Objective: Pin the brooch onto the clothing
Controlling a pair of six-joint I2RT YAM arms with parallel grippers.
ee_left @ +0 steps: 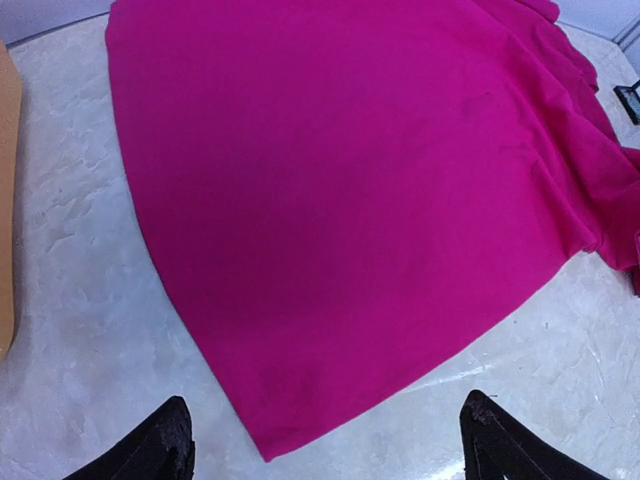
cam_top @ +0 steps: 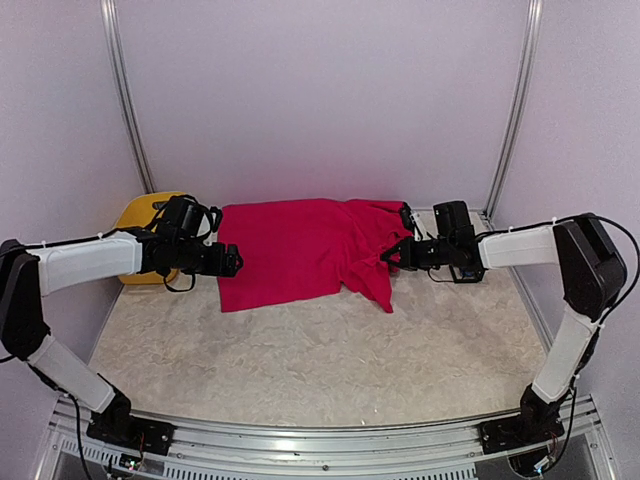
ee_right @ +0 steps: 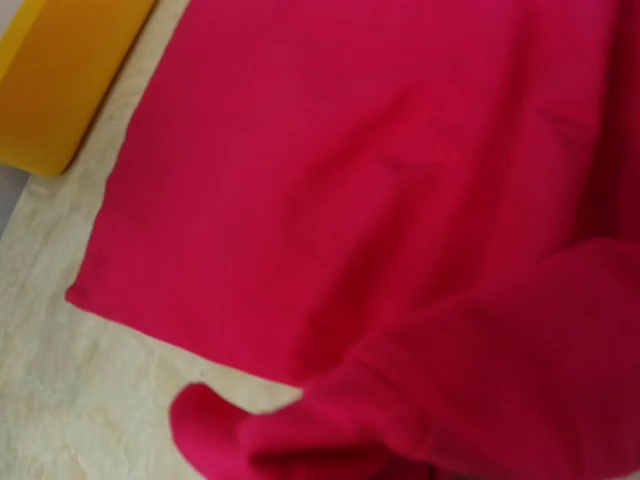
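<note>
Both T-shirt (cam_top: 290,250) side edges flanked, L pincer (cam_top: 235,262) agape off, R pincer (cam_top: 392,256) clamping it, broad table (cam_top: 300,350) nearside

Looks like a robotics lab test cell. Boxed in by plain pale walls (cam_top: 320,100) with bare metal uprights (cam_top: 125,100) in the corners. Fitted with a stone-patterned worktop (cam_top: 320,350), plus a white-and-black left arm (cam_top: 85,262) and right arm (cam_top: 520,245) bolted to an aluminium rail (cam_top: 330,445) along the near edge.

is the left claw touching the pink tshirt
Apart. In the left wrist view the open left claw straddles a corner of the crimson-pink soft fabric T-shirt, with pale mottled table showing between each fingertip and the hem.
</note>
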